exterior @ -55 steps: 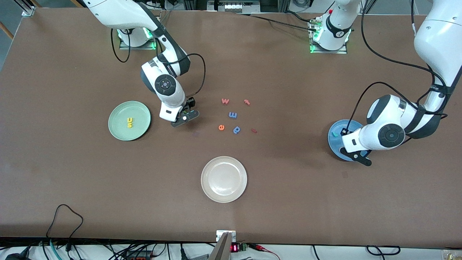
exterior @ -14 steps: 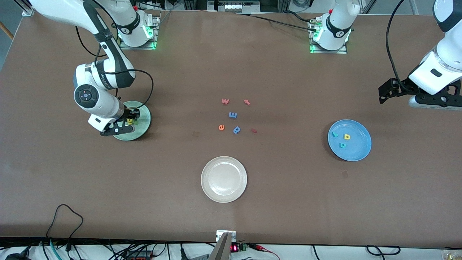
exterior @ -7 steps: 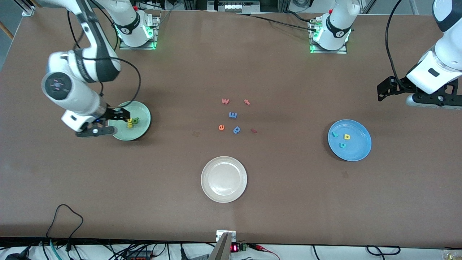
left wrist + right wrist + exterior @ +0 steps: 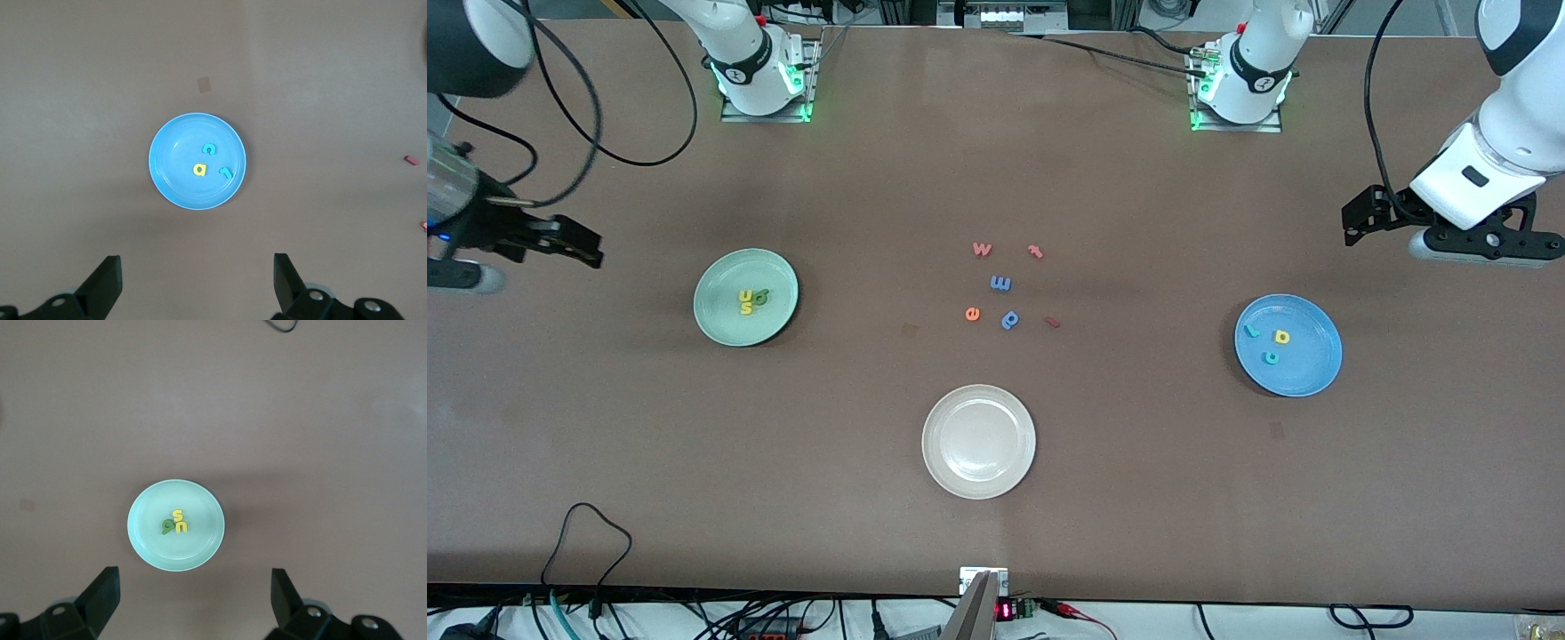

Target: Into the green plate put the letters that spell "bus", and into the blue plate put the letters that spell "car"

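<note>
The green plate (image 4: 720, 320) (image 4: 150, 543) holds the yellow u (image 4: 744, 296) (image 4: 181, 527), yellow s (image 4: 745, 308) (image 4: 177, 515) and green b (image 4: 760, 298) (image 4: 167, 528), bunched together. In the blue plate (image 4: 1312, 364) (image 4: 173, 177) lie the teal c (image 4: 1271, 357) (image 4: 209, 149), yellow a (image 4: 1282, 337) (image 4: 200, 169) and teal r (image 4: 1252, 331) (image 4: 225, 172). My right gripper (image 4: 449, 274) (image 4: 193, 590) hangs open and empty, high over the table's edge at the right arm's end. At the left arm's end my left gripper (image 4: 1489, 244) (image 4: 197, 275) is raised, open and empty.
A white plate (image 4: 938, 422) sits nearer the front camera, mid-table. Loose letters lie in the middle: a red w (image 4: 982, 249), a red t (image 4: 1035, 252), a blue m (image 4: 1000, 284), an orange e (image 4: 972, 313), a blue p (image 4: 1010, 319) and a small red piece (image 4: 1053, 322).
My right gripper opened over the green plate, left the green b there, then rose and drew back toward the right arm's end. The left arm rose.
</note>
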Robot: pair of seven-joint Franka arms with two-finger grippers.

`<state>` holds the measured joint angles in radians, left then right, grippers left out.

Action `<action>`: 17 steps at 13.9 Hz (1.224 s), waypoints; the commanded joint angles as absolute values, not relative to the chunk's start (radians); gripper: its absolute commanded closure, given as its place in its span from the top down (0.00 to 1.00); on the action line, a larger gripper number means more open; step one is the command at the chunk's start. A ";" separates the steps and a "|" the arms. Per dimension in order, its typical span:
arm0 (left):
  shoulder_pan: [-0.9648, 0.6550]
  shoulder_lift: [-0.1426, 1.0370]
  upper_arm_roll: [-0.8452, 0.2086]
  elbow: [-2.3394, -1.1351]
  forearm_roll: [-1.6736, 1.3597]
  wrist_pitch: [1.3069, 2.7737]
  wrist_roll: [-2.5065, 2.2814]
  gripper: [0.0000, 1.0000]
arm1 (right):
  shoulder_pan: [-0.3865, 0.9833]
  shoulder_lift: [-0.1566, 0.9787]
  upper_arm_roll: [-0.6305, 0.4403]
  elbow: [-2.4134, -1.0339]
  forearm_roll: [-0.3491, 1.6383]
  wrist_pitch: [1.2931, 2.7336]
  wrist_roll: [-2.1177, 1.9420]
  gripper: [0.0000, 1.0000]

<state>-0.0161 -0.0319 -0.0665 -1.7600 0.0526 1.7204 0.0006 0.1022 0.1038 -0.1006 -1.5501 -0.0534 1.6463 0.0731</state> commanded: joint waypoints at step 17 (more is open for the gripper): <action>-0.018 -0.043 -0.066 -1.752 0.037 1.690 -0.014 1.00 | 0.118 0.081 -0.121 -1.542 0.058 1.603 0.083 1.00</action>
<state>-0.0161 -0.0320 -0.0665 -1.7599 0.0526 1.7103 -0.0062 0.1166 0.0894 -0.1179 -1.5323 0.0304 1.6161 0.0750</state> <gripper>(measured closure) 0.000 0.000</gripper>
